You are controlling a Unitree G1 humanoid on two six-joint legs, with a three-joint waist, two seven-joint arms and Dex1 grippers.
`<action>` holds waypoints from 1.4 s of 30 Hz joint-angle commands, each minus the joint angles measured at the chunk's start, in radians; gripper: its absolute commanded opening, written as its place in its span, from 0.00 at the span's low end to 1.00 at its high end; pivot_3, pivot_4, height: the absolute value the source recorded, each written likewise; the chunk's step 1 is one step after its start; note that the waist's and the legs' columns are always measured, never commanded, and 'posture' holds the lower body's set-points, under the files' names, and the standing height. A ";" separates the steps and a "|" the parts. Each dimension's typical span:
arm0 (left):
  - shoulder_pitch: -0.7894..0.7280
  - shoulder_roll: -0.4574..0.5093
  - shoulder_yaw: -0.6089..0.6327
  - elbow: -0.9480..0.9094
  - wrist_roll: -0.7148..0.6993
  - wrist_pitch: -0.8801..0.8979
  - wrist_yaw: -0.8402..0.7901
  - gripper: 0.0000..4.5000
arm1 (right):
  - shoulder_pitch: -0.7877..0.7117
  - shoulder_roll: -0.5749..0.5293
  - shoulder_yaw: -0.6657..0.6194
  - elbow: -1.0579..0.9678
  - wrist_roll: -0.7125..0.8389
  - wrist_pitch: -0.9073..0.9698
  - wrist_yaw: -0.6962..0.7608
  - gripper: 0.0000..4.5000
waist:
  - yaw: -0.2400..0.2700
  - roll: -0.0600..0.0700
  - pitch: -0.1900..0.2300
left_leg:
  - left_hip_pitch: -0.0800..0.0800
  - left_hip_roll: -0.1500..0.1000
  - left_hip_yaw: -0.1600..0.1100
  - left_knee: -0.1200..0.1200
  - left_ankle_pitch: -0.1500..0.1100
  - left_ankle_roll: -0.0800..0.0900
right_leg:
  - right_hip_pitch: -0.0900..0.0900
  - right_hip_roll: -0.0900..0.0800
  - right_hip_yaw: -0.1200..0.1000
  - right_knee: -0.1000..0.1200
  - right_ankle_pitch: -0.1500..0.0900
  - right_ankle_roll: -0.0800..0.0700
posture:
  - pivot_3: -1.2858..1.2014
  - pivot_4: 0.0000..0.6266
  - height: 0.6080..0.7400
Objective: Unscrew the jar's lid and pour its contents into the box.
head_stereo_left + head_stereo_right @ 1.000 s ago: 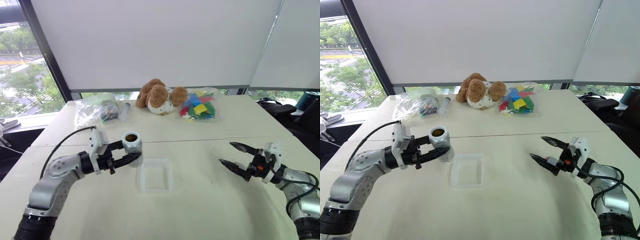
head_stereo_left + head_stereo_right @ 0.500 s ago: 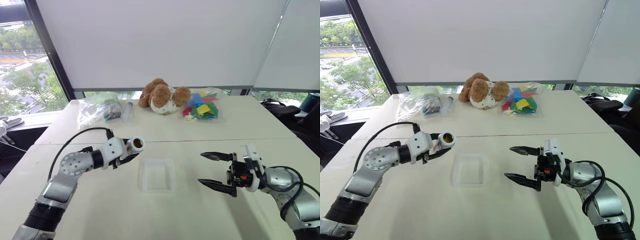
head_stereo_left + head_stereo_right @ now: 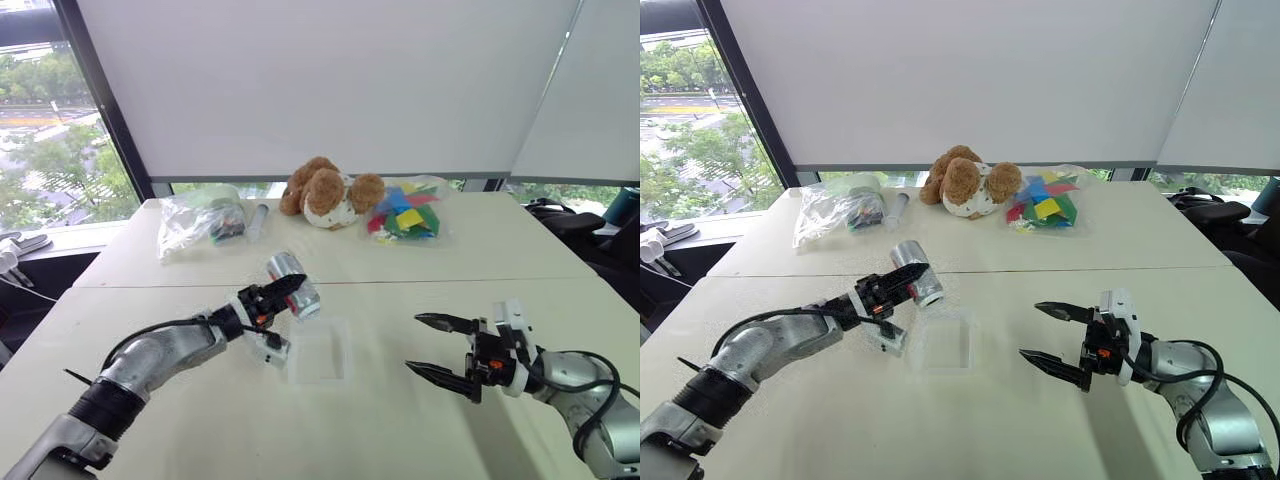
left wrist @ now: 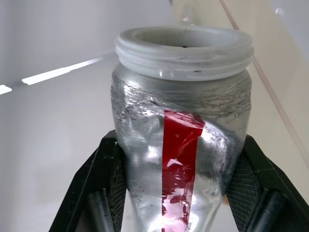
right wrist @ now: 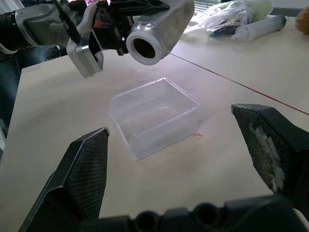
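My left gripper (image 3: 283,293) is shut on the jar (image 3: 294,281), a small silvery cylinder with a red-and-white label. The jar is tipped over well above the far left corner of the box (image 3: 322,352), a shallow translucent tray. In the right wrist view the jar's open mouth (image 5: 145,47) slants down towards the box (image 5: 154,113). The black pads (image 4: 110,170) clamp the jar's body (image 4: 183,145). The lid is out of view. I cannot make out the contents. To the right of the box, my right gripper (image 3: 413,342) is open and empty.
Along the table's far edge lie a brown teddy bear (image 3: 325,193), a clear bag of coloured pieces (image 3: 405,212), another clear bag (image 3: 198,218) and a slim grey tube (image 3: 254,221). A seam (image 3: 450,280) crosses the table behind the box.
The left wrist has rolled, tipping the jar from mouth-up to lying over, and carried it right towards the box. The right gripper drew slightly left and stayed open.
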 commanded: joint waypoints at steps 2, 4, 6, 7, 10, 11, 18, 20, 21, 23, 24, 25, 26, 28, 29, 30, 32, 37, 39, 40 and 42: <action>-0.065 0.017 -0.068 0.031 0.227 0.126 0.211 0.46 | 0.002 -0.008 -0.032 -0.053 0.019 0.008 -0.019 0.98 | 0.000 0.000 0.000 | 0.000 0.000 0.000 0.000 0.000 0.000 | 0.000 0.000 0.000 0.001 0.000 0.001 | 0.52 0.24 1.00; -0.082 0.021 -0.098 0.053 0.282 0.158 0.271 0.46 | 0.001 -0.006 -0.030 -0.057 0.019 0.011 -0.026 0.98 | -0.001 0.000 0.000 | 0.000 0.000 0.000 0.001 0.000 0.000 | 0.000 0.000 0.000 0.001 0.000 0.001 | 0.52 0.24 1.00; -0.100 0.022 -0.129 0.069 0.349 0.212 0.343 0.46 | 0.000 0.000 -0.023 -0.062 0.020 0.016 -0.035 0.98 | -0.002 0.000 0.000 | 0.000 0.000 0.000 0.001 0.000 0.000 | 0.000 0.000 0.000 0.002 0.000 0.001 | 0.52 0.24 1.00; -0.109 0.022 -0.143 0.075 0.378 0.236 0.367 0.46 | -0.001 0.003 -0.021 -0.063 0.019 0.016 -0.038 0.98 | -0.002 0.000 0.000 | 0.000 0.000 0.000 0.001 0.000 0.000 | 0.000 0.000 0.000 0.002 0.000 0.001 | 0.52 0.24 1.00; -0.121 0.029 -0.178 0.087 0.441 0.295 0.457 0.46 | -0.001 0.011 -0.018 -0.067 0.022 0.020 -0.048 0.98 | -0.001 0.000 0.000 | 0.000 -0.001 0.000 0.001 0.000 0.000 | 0.000 0.000 0.000 0.003 0.001 0.001 | 0.52 0.24 1.00; -0.118 0.026 -0.187 0.094 0.465 0.330 0.497 0.46 | 0.000 0.013 -0.017 -0.069 0.022 0.021 -0.050 0.98 | -0.001 0.000 0.000 | 0.000 -0.001 0.000 0.001 0.000 0.000 | 0.000 0.000 0.000 0.003 0.001 0.001 | 0.52 0.24 1.00; -0.082 0.042 -0.166 0.049 0.290 0.233 0.451 0.46 | 0.016 0.030 -0.013 -0.066 0.019 0.015 -0.056 0.98 | -0.001 0.000 0.000 | 0.000 -0.001 0.000 0.001 0.000 0.000 | -0.001 0.000 0.000 0.005 0.001 0.001 | 0.52 0.24 1.00; -0.060 0.056 -0.124 0.043 0.114 0.130 0.391 0.46 | 0.013 0.036 -0.017 -0.060 0.026 0.016 -0.057 0.98 | -0.002 0.000 0.000 | 0.000 -0.001 0.000 0.001 0.000 0.000 | -0.001 0.000 0.000 0.005 0.001 0.001 | 0.52 0.24 1.00; -0.055 0.063 -0.111 0.046 0.044 0.083 0.365 0.46 | 0.010 0.039 -0.019 -0.056 0.029 0.016 -0.057 0.98 | -0.002 0.000 0.000 | 0.000 -0.001 0.000 0.001 0.000 0.000 | -0.001 -0.001 0.000 0.005 0.001 0.001 | 0.52 0.24 1.00; -0.032 0.054 -0.048 0.081 -0.286 -0.016 0.177 0.46 | 0.002 0.043 -0.023 -0.046 0.036 0.010 -0.048 0.98 | -0.002 0.000 0.000 | 0.000 0.000 0.000 0.001 0.000 0.000 | -0.002 -0.001 0.000 0.007 0.001 0.001 | 0.52 0.24 1.00; -0.018 0.046 -0.024 0.084 -0.520 -0.045 0.035 0.46 | -0.002 0.044 -0.023 -0.041 0.037 0.003 -0.039 0.98 | -0.002 0.000 0.000 | 0.000 0.000 0.000 0.001 0.000 0.000 | -0.002 -0.001 0.000 0.008 0.001 0.001 | 0.52 0.24 1.00; -0.008 0.039 -0.006 0.084 -0.682 -0.064 -0.072 0.46 | -0.005 0.044 -0.024 -0.037 0.038 -0.002 -0.031 0.98 | -0.002 0.000 0.000 | 0.000 0.000 0.000 0.002 0.000 0.000 | -0.003 -0.001 0.000 0.008 0.001 0.001 | 0.52 0.24 1.00; 0.016 0.050 0.004 0.053 -0.827 -0.081 -0.169 0.46 | -0.011 0.046 -0.022 -0.030 0.035 -0.014 -0.019 0.98 | -0.002 0.000 0.000 | 0.000 0.000 0.000 0.002 0.000 0.000 | -0.003 -0.002 0.000 0.009 0.001 0.001 | 0.52 0.24 1.00; 0.069 0.054 0.042 -0.019 -1.050 -0.025 -0.337 0.46 | -0.021 0.051 -0.018 -0.016 0.029 -0.038 0.000 0.98 | -0.005 0.000 0.000 | 0.000 -0.001 0.000 0.002 0.000 0.000 | -0.003 -0.003 0.000 0.009 0.001 0.001 | 0.52 0.24 1.00; 0.092 0.048 0.065 -0.055 -1.140 0.029 -0.410 0.46 | -0.026 0.053 -0.018 -0.009 0.026 -0.051 0.008 0.98 | -0.005 0.000 0.000 | 0.001 -0.002 0.000 0.002 0.000 0.000 | -0.003 -0.004 0.000 0.009 0.001 0.001 | 0.52 0.24 1.00; 0.130 0.045 0.104 -0.110 -1.269 0.132 -0.480 0.46 | -0.037 0.062 -0.014 0.003 0.029 -0.075 0.029 0.98 | -0.005 0.000 0.000 | 0.001 -0.002 0.000 0.002 0.000 0.000 | -0.002 -0.004 0.000 0.009 0.001 0.001 | 0.52 0.24 1.00; 0.193 0.041 0.180 -0.191 -1.444 0.286 -0.565 0.46 | -0.060 0.088 -0.013 0.023 0.046 -0.122 0.064 0.98 | -0.008 0.000 0.000 | 0.001 -0.002 0.000 0.002 0.000 0.000 | -0.002 -0.004 0.000 0.009 0.001 0.001 | 0.52 0.24 1.00; 0.369 0.022 0.417 -0.268 -1.825 0.616 -0.687 0.46 | -0.120 0.150 0.014 0.047 0.043 -0.194 0.090 0.98 | -0.024 0.000 -0.001 | 0.001 -0.001 -0.001 0.003 0.000 0.000 | -0.002 -0.002 0.000 0.011 0.001 0.001 | 0.52 0.24 1.00; 0.437 -0.006 0.526 -0.225 -1.901 0.650 -0.718 0.46 | -0.140 0.169 0.033 0.052 0.032 -0.216 0.099 0.98 | -0.033 0.001 -0.001 | 0.002 -0.001 -0.001 0.002 0.000 0.000 | -0.002 -0.002 0.000 0.011 0.000 0.001 | 0.52 0.24 1.00; 0.462 -0.019 0.567 -0.212 -1.912 0.657 -0.729 0.46 | -0.146 0.175 0.039 0.057 0.027 -0.229 0.106 0.98 | -0.034 0.001 -0.001 | 0.003 -0.001 -0.001 0.002 0.000 0.000 | -0.002 -0.002 0.001 0.011 0.000 0.001 | 0.52 0.24 1.00; 0.505 -0.062 0.661 -0.166 -1.905 0.625 -0.710 0.46 | -0.154 0.182 0.052 0.065 0.022 -0.240 0.117 0.98 | -0.029 0.000 -0.001 | 0.003 0.001 -0.001 0.002 0.000 0.000 | -0.002 0.000 0.000 0.011 0.000 0.000 | 0.52 0.24 1.00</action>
